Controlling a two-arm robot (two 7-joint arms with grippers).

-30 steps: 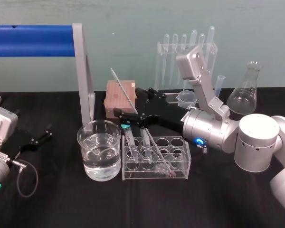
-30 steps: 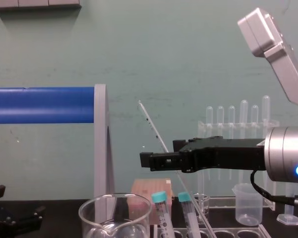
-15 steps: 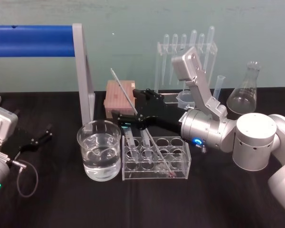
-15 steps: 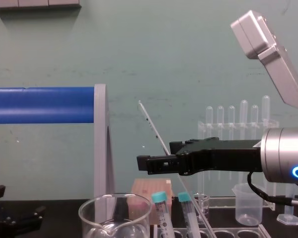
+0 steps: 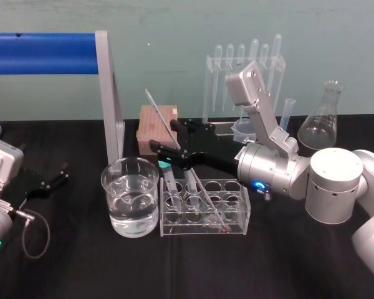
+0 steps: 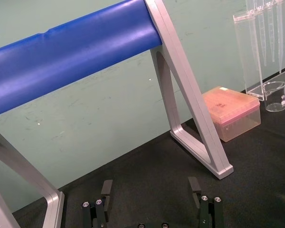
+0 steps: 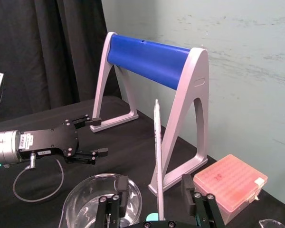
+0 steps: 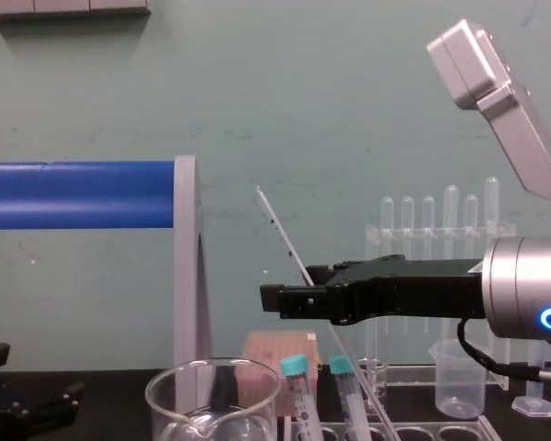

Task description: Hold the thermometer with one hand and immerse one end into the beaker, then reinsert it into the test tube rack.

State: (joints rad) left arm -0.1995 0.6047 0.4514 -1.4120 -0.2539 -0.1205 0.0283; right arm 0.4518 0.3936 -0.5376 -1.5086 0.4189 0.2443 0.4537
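Our right pincer reaches in from the right, above the rack. It is open wide, with one finger on each side of the thermometer, and we cannot see it touching the glass. We think it sits that high because the rod is free there, well over the tubes, so it can close and lift without bumping them. The thermometer leans in the rack, low end in a hole, top tipped to the left. The beaker of water stands just beside the rack on the left, so the dip should be a short trip. Our left pincer is held open above the table, far left, out of the way. We count one thermometer, one big beaker, one rack, two teal-capped tubes and two pincers.
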